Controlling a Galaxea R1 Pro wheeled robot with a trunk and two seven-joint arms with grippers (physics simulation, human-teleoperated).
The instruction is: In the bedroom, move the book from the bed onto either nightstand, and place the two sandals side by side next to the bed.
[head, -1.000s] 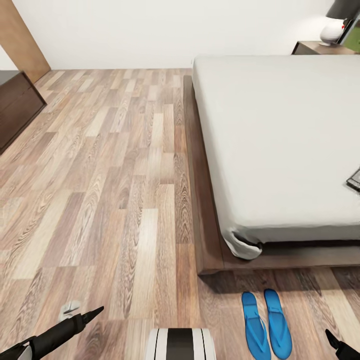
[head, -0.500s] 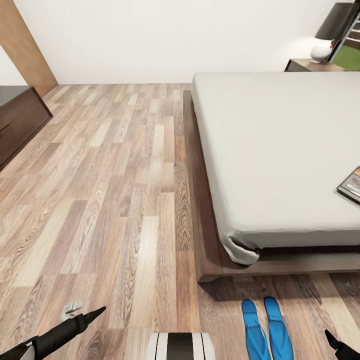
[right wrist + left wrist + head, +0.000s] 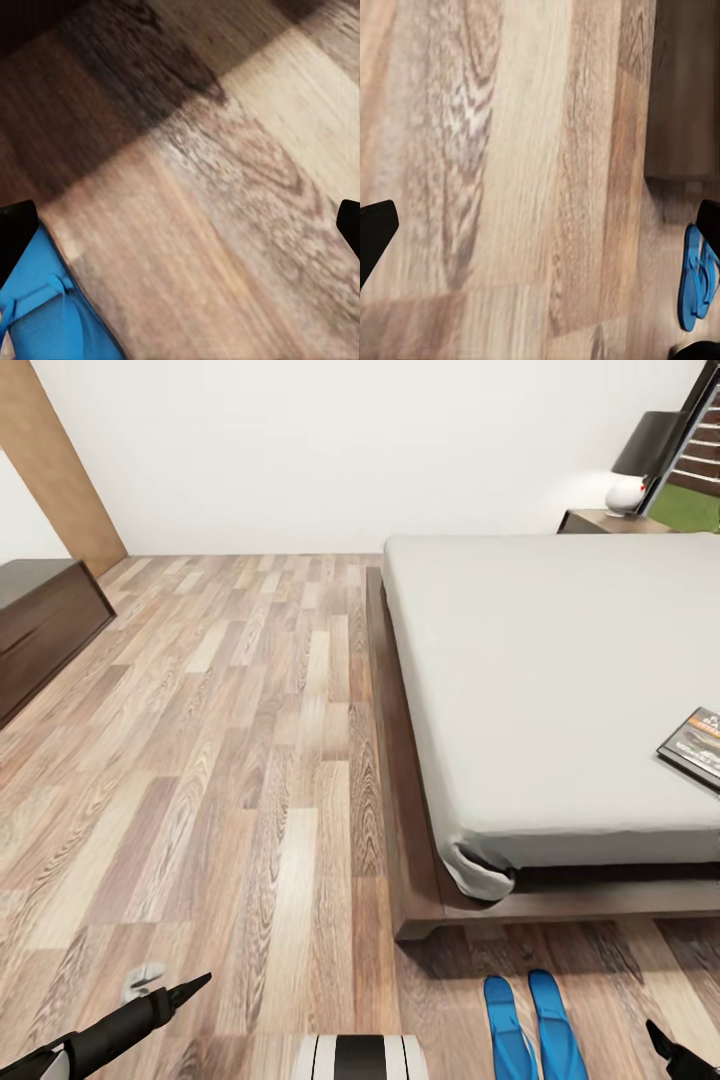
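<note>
- Closest to you, at the bottom edge of the head view, your left gripper (image 3: 165,1000) hangs low over the wood-plank floor (image 3: 230,760). In its wrist view the two fingertips (image 3: 375,232) sit at opposite edges with bare floor between them, so it is spread wide and holds nothing.
- Your right gripper (image 3: 665,1050) barely pokes in at the bottom right corner. Its wrist view shows one dark fingertip (image 3: 15,232) at each side edge and only floor between, so that claw is wide open and empty too.
- Between the arms, the striped white top of your robot base (image 3: 360,1055) sits at the bottom centre.
- Just ahead of your right side, the two sandals (image 3: 535,1025) lie flat on the floor, side by side and parallel, close to the foot end of the bed. Part of one sandal (image 3: 45,315) shows beside the left fingertip in the right wrist view, and a blue sandal (image 3: 697,277) shows in the left wrist view near the bed frame's corner.
- Beyond them, the bed (image 3: 400,760) runs away from you, its dark frame under a bare light-grey mattress.
- The book (image 3: 695,745) lies flat on the mattress at the right edge of your head view, partly cut off.
- To your far left a long dark bench (image 3: 45,625) stands by the wall.
- Farthest off, a nightstand (image 3: 600,520) stands at the head of the bed against the white wall, carrying a lamp (image 3: 640,465) with a dark shade and a white base.
</note>
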